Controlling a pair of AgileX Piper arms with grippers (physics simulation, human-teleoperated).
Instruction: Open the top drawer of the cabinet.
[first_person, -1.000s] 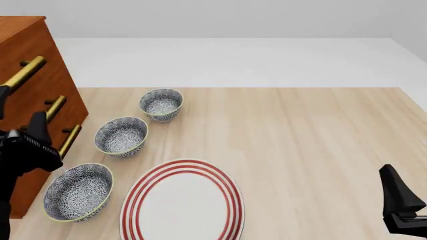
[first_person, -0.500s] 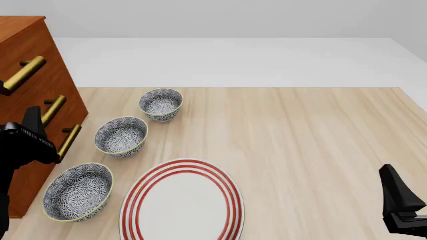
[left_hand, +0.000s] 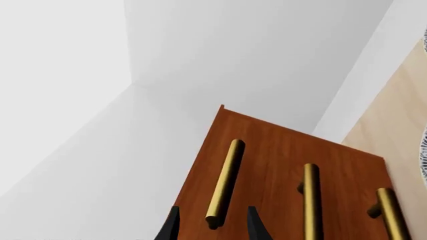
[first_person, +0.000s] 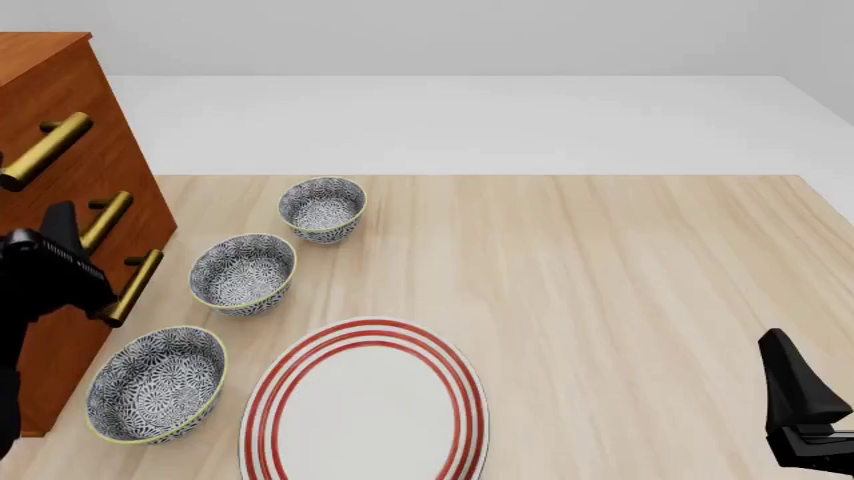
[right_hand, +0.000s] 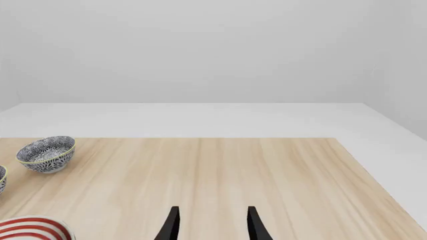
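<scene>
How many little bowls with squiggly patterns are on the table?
3, in a slanting row beside the cabinet: the far bowl, the middle bowl, and the near bowl beside the striped plate. None seems hidden.

Both arms are plain matte black, each ending in 2 slim, pointed black fingers (right_hand: 173, 223).

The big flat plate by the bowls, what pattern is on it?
The round white plate has red rings around its rim, clearest in the front view.
</scene>
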